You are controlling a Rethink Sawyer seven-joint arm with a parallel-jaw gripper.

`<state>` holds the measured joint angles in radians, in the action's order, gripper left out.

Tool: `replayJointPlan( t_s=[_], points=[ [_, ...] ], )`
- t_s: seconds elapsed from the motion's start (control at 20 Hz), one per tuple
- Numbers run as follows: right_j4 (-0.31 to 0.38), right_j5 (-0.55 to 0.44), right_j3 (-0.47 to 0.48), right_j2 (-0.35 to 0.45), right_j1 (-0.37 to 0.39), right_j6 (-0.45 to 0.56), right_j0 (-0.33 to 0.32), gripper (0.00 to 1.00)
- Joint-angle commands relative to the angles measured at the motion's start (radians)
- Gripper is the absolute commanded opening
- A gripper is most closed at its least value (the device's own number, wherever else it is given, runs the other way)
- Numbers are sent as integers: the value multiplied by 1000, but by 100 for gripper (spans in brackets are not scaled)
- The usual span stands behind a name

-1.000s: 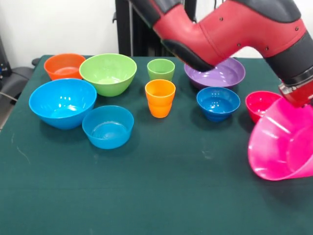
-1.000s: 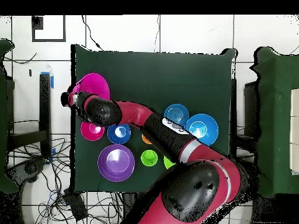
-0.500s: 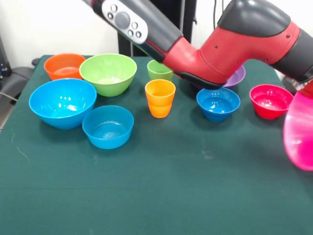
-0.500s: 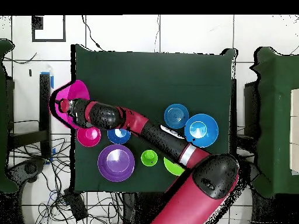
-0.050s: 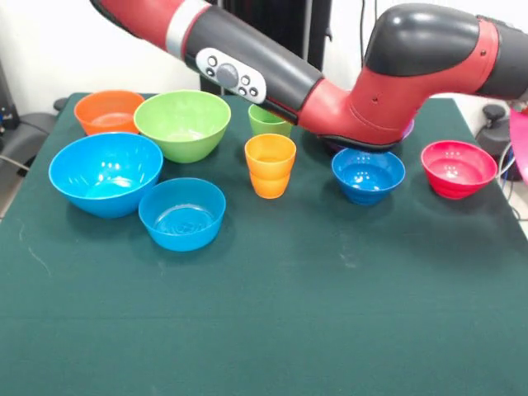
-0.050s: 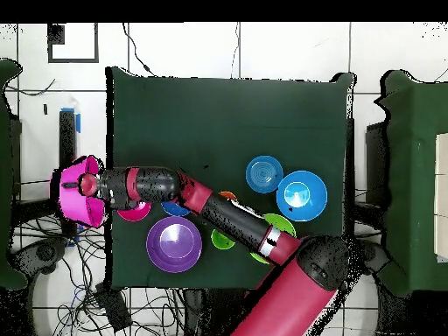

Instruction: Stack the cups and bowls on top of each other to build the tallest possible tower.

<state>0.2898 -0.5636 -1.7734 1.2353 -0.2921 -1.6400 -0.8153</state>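
Note:
The hot pink bowl point(image 6: 73, 194) hangs tilted past the table's left edge in the overhead view, with my gripper point(image 6: 88, 185) shut on its rim. In the front view only a sliver of the hot pink bowl point(image 5: 522, 142) shows at the right edge, and the gripper is out of frame. On the table stand the orange cup point(image 5: 270, 164), the green cup point(image 5: 264, 120) partly behind the arm, the small blue bowl point(image 5: 368, 173) and the red bowl point(image 5: 459, 168). The arm hides most of the purple bowl point(image 6: 174, 244) in the front view.
At the left of the front view stand the orange bowl point(image 5: 109, 110), lime green bowl point(image 5: 182, 122), large blue bowl point(image 5: 106, 172) and medium blue bowl point(image 5: 181, 213). The arm point(image 5: 330, 87) stretches low across the back of the green table point(image 5: 330, 330).
The gripper has carried the hot pink bowl sideways off the table, from over its corner to beyond its edge. The arm has stretched out lower across the back row.

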Motion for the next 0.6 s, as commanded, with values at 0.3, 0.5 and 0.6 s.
replayJointPlan(
  t_s=[0.3,0.5,0.6],
  points=[
    [33,-220,38,62,-112,366,-31,0],
    [28,-220,42,83,-120,339,-24,0],
    [20,-222,41,96,-126,324,-20,0]
  ],
)
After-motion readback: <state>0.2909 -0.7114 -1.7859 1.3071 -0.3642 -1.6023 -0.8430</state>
